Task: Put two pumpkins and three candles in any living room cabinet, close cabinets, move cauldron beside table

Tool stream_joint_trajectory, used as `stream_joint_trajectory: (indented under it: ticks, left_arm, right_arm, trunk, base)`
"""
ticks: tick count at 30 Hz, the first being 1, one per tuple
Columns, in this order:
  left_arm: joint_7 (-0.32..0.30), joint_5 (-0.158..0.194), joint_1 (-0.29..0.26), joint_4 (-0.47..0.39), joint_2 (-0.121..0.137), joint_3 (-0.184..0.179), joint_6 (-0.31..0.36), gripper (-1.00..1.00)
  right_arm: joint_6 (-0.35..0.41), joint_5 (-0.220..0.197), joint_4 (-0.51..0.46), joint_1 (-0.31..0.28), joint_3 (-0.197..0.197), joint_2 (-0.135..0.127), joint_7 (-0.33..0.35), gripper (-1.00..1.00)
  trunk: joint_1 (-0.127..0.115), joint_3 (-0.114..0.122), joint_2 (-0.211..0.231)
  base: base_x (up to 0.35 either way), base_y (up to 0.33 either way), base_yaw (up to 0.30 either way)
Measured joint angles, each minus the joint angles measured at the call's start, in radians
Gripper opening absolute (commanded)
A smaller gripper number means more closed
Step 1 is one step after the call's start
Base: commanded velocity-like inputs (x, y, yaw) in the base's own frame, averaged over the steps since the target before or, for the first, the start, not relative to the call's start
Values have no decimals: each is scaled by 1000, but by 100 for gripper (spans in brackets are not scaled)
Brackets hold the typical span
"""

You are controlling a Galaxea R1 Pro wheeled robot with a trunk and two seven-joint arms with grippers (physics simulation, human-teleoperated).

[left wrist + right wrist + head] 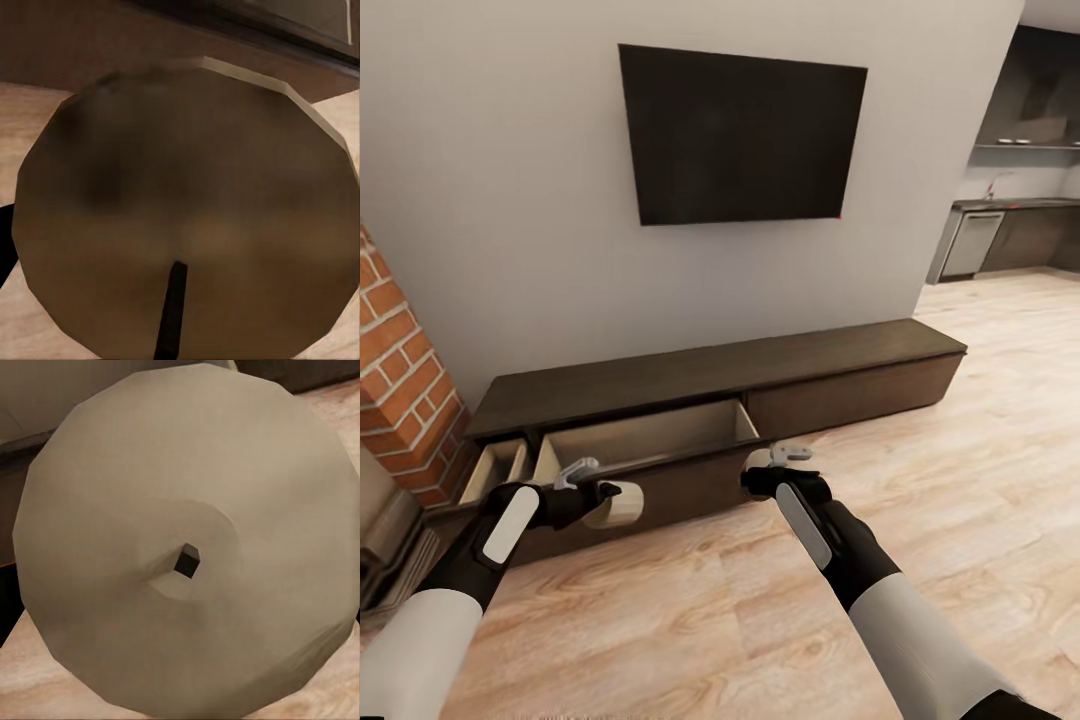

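Observation:
The cabinet (830,362) is a long, low dark-brown console against the wall. Its wide drawer (650,432) and a narrow drawer (495,466) at the left end stand pulled out, pale beige inside. My left gripper (596,488) is shut on a beige candle (616,506) just in front of the wide drawer's front panel. My right gripper (778,466) is shut on a second candle (758,459) by that drawer's right front corner. Close up, the left wrist view has a shadowed candle (187,187) and the right wrist view a pale candle (187,495) with a dark wick. Pumpkins and cauldron are out of view.
A black TV (742,135) hangs on the wall above the cabinet. A red brick column (400,385) stands at the left, with a dark stepped base (390,545) beside my left arm. Wood floor (980,430) stretches right toward a kitchen (1010,215).

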Motion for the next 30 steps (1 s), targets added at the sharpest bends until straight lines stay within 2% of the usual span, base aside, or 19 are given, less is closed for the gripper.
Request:
stream_joint_trajectory:
  ticks: [20, 26, 30]
  left_arm:
    - [0, -1, 0, 0, -1, -2, -9, -100]
    - [-1, 1, 0, 1, -1, -2, -11, -100]
    - [-3, 1, 0, 1, -1, -2, -11, -100]
  right_arm:
    - [0, 3, -3, 0, -1, -2, 1, -100]
    - [0, 4, -3, 0, 0, -2, 0, -100]
    - [0, 2, -2, 0, -1, -2, 1, -100]
  trunk:
    - [0, 0, 0]
    - [0, 0, 0]
    - [0, 0, 0]
  base:
    - [8, -3, 287]
    - [232, -109, 278]
    - [317, -45, 81]
